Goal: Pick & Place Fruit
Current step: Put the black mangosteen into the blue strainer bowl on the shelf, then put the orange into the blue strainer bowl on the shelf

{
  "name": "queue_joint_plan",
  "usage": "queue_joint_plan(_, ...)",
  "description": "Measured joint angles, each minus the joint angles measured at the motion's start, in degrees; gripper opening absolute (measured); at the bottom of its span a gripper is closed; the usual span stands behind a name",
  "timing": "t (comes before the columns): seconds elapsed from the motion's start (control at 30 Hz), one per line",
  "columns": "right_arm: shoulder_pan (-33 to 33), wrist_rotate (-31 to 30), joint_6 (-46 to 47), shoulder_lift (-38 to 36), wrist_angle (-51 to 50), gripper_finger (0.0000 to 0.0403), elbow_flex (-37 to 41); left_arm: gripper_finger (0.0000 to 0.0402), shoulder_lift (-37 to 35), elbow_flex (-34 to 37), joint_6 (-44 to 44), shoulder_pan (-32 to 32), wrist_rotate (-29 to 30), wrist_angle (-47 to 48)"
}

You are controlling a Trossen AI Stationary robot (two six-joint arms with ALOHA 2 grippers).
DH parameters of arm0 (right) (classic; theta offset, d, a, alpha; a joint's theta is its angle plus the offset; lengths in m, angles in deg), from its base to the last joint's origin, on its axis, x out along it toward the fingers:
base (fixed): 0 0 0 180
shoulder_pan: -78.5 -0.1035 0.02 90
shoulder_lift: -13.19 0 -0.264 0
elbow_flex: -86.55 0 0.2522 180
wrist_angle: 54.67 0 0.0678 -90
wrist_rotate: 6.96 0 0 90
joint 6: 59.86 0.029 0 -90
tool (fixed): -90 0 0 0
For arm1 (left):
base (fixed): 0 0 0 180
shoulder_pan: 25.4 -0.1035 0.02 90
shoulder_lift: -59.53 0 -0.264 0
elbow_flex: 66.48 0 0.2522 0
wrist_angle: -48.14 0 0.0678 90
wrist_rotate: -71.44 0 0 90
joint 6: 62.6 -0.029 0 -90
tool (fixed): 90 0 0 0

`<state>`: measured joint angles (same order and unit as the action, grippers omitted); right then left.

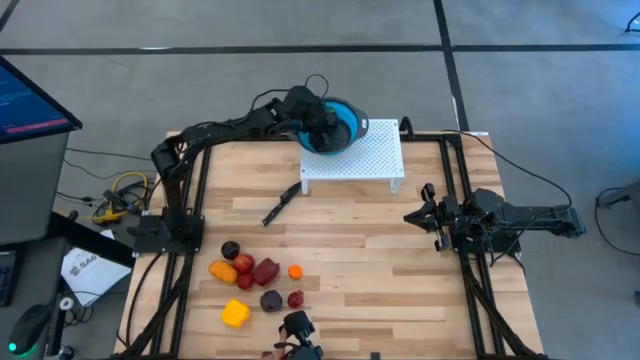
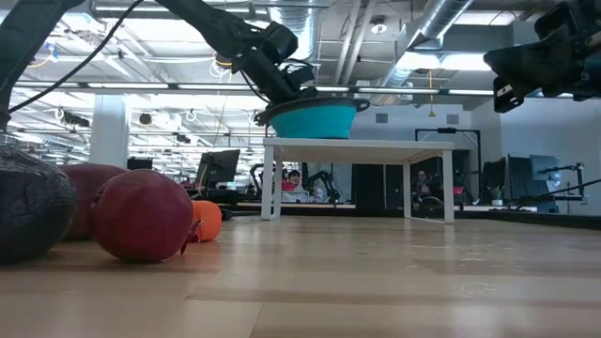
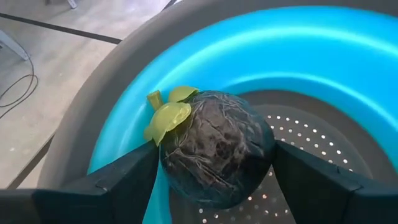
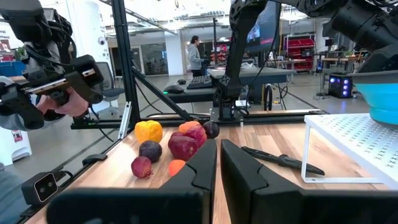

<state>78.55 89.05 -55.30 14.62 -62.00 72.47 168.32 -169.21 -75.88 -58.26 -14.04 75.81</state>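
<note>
The left gripper (image 3: 214, 180) is hovering over the blue bowl (image 1: 340, 122) at the far side, fingers spread either side of a dark purple fruit (image 3: 214, 149). It looks light, hard and rounded; best gripped across its middle. The right gripper (image 1: 425, 215), pressed together, is waiting right.

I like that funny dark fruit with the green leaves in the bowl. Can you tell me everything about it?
The round dark purple toy fruit has a rough, scratchy-looking skin and a cap of yellow-green leaves with a short stem on one side. It sits tilted between the left gripper's two dark fingers, just over the grey perforated inside of the round blue bowl. Whether the fingers actually touch it is unclear.
</note>
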Motion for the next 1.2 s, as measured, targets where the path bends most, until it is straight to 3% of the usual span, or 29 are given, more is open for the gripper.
queue_joint_plan(0.33,0.0,0.0,0.0,0.0,0.0,0.0017,0.0,0.0381,-0.7,0.0,0.2,0.1,-0.1,-0.3)
queue_joint_plan(0.8,0.0,0.0,-0.3,0.0,0.0,0.0017,0.0,0.0387,-5.7,0.0,0.2,1.2,-0.4,-1.0)
queue_joint_plan(0.93,0.0,0.0,-2.0,0.0,0.7,0.0017,0.0,0.0381,-10.4,0.6,-0.5,2.7,-0.3,-1.0)
queue_joint_plan(1.03,0.0,0.0,4.1,0.0,4.6,0.0017,0.0,0.0370,-16.3,3.8,-1.4,5.0,-0.3,-1.1)
queue_joint_plan(1.2,-0.1,0.0,11.4,0.0,13.8,0.0017,0.0,0.0346,-29.3,15.1,-3.6,11.4,-0.3,-2.9)
